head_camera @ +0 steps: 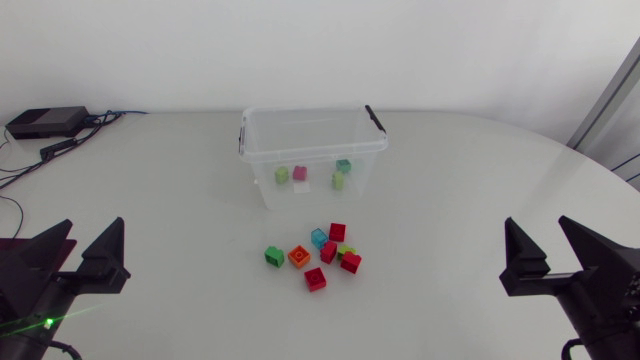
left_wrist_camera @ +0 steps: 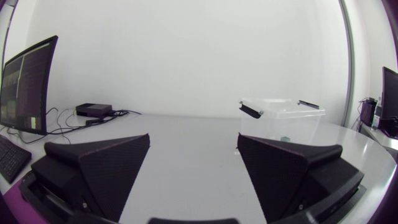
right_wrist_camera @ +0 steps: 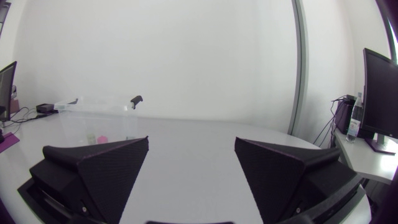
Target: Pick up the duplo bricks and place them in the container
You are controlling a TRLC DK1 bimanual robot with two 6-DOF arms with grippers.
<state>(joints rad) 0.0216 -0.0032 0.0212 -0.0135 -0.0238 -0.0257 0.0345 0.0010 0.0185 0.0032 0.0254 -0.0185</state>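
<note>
A clear plastic container (head_camera: 312, 151) with black handle clips stands at the middle back of the table. Inside it lie two green bricks (head_camera: 282, 175), a pink brick (head_camera: 299, 173) and a teal brick (head_camera: 343, 166). In front of it is a cluster of duplo bricks: green (head_camera: 273, 256), orange (head_camera: 299, 256), light blue (head_camera: 319, 238) and several red ones (head_camera: 337, 232). My left gripper (head_camera: 92, 232) is open at the near left, far from the bricks. My right gripper (head_camera: 537, 226) is open at the near right. Each wrist view shows open fingers, with the container (left_wrist_camera: 283, 121) (right_wrist_camera: 93, 115) ahead.
A black box (head_camera: 45, 122) with cables sits at the back left corner of the table, also seen ahead of the left gripper as a black box (left_wrist_camera: 93, 110). Bare white table lies between both grippers and the brick cluster.
</note>
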